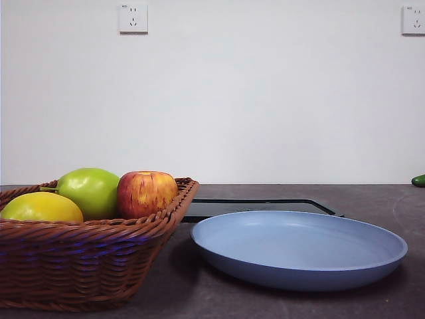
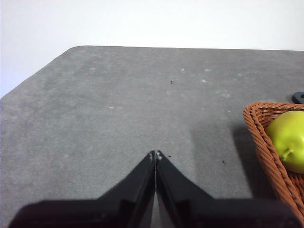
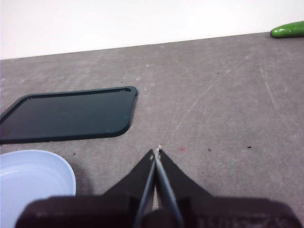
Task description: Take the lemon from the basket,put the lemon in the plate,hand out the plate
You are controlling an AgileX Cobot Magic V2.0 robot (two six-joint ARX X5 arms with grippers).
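The yellow lemon (image 1: 41, 207) lies in the brown wicker basket (image 1: 80, 266) at the front left, beside a green apple (image 1: 89, 191) and a red-yellow apple (image 1: 146, 193). The light blue plate (image 1: 299, 249) sits empty on the table to the right of the basket. My left gripper (image 2: 155, 154) is shut and empty over bare table, apart from the basket's rim (image 2: 263, 142); the green apple (image 2: 289, 140) shows there, the lemon does not. My right gripper (image 3: 156, 152) is shut and empty, near the plate's edge (image 3: 33, 183).
A flat black tray (image 1: 259, 207) lies behind the plate; it also shows in the right wrist view (image 3: 71, 114). A green vegetable (image 1: 418, 180) lies at the far right table edge, also in the right wrist view (image 3: 287, 30). A white wall stands behind the table.
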